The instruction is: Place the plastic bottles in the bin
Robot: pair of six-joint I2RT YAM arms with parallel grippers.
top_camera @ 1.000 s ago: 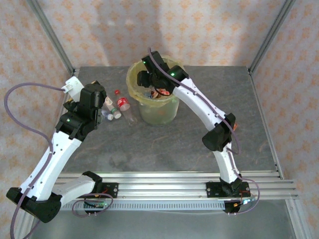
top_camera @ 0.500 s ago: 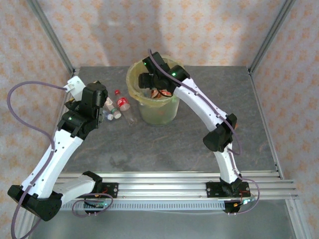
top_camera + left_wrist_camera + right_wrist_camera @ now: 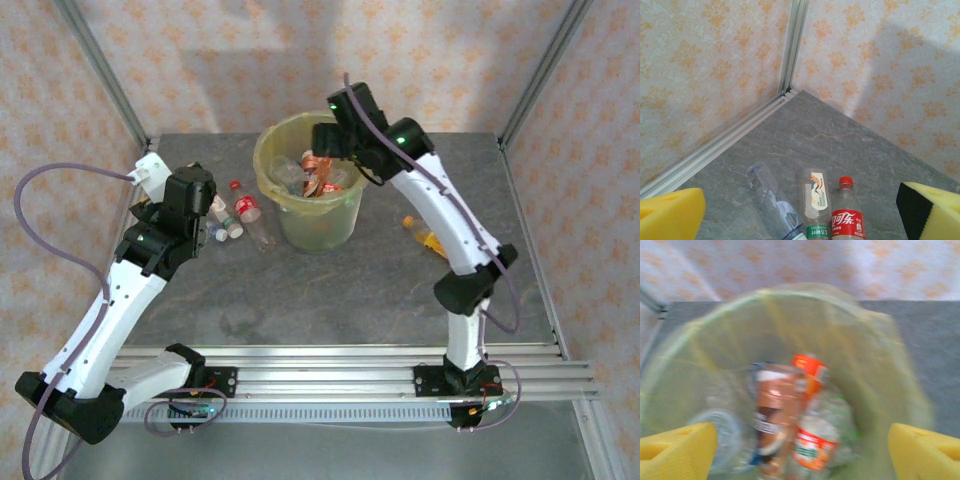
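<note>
The bin [image 3: 268, 180], a pale yellow-green bucket with a yellow liner, stands at the middle back and holds several plastic bottles [image 3: 315, 175]. My right gripper [image 3: 328, 148] hovers open over its right rim. In the blurred right wrist view its pads [image 3: 675, 450] stand wide apart above a brown-labelled bottle [image 3: 774, 410] and an orange-labelled one [image 3: 812, 442]. My left gripper [image 3: 200, 215] is open well above three bottles lying on the table: a red-labelled one [image 3: 847, 215], a green-labelled one [image 3: 816, 197] and a crushed clear one [image 3: 771, 197]. An orange bottle [image 3: 424, 236] lies right of the bin.
A red cap [image 3: 235, 184] sits on the red-labelled bottle. The metal frame post [image 3: 792, 47] and patterned walls close off the back left corner. The grey table [image 3: 340, 290] spreads in front of the bin.
My right gripper has opened and swung from over the bin's middle to its right rim. The arm's shift uncovers the orange bottle on the right. The left arm barely moved.
</note>
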